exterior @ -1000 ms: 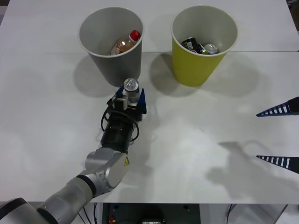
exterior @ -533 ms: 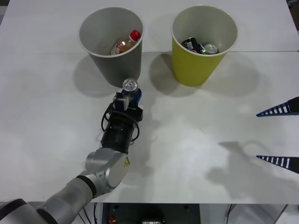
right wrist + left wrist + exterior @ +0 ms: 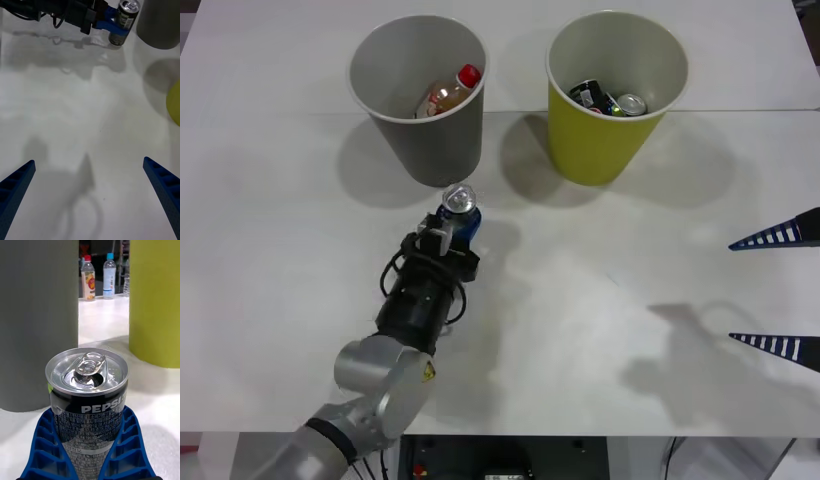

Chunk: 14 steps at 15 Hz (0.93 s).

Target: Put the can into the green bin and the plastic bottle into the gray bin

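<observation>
My left gripper (image 3: pixel 458 215) is shut on a black printed can (image 3: pixel 459 203) just in front of the gray bin (image 3: pixel 442 150); its blue fingers (image 3: pixel 125 435) clamp the can's (image 3: pixel 88 405) sides. I cannot tell whether this can touches the table. The plastic bottle (image 3: pixel 448 93) with its red cap lies inside the gray bin. The silver can (image 3: pixel 632 103) lies in the green bin (image 3: pixel 595 150) beside another black can (image 3: pixel 585 95). My right gripper (image 3: pixel 780 292) hangs open at the right edge, far from both bins.
The white table (image 3: pixel 600 300) has free room between the two arms and in front of the green bin. In the left wrist view the gray bin (image 3: pixel 37 315) and green bin (image 3: pixel 155 296) stand close ahead, with two bottles (image 3: pixel 99 279) on a far surface.
My left gripper's fingers have closed on the black can, and the arm has drawn back toward me with it, away from the gray bin. The right arm has not moved.
</observation>
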Tool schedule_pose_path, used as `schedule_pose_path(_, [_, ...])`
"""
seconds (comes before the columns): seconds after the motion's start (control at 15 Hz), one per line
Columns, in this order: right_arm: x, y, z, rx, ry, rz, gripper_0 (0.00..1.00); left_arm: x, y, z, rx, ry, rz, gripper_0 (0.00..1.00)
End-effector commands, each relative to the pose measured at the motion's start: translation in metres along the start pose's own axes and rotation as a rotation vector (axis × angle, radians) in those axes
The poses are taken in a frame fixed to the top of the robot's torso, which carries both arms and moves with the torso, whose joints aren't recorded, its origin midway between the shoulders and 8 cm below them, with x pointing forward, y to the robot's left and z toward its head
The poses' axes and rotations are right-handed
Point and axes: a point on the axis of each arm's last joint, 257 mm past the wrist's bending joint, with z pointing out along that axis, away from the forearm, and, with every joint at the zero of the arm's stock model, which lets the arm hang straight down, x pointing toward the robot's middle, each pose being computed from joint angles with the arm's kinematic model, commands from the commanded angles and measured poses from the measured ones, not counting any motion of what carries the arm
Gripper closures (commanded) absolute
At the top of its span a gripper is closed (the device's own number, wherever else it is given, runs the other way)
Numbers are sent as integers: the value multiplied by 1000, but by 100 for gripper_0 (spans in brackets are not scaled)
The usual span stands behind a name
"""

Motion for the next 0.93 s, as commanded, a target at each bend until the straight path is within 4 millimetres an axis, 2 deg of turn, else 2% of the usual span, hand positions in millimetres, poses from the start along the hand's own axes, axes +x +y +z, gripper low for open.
schedule_pose_path(0.07, [0, 0, 0, 0, 0, 0, 0, -6, -2, -25, 120, 95, 86, 100])
schedule_pose_path(0.2, [0, 0, 0, 0, 0, 0, 0, -8, 5, -49, 227, 183, 189, 100])
schedule_pose_path(0.47, [0, 0, 0, 0, 0, 0, 0, -16, 16, -75, 326, 281, 239, 100])
schedule_pose_path(0.93, [0, 0, 0, 0, 0, 0, 0, -55, 38, -125, 484, 537, 357, 100])
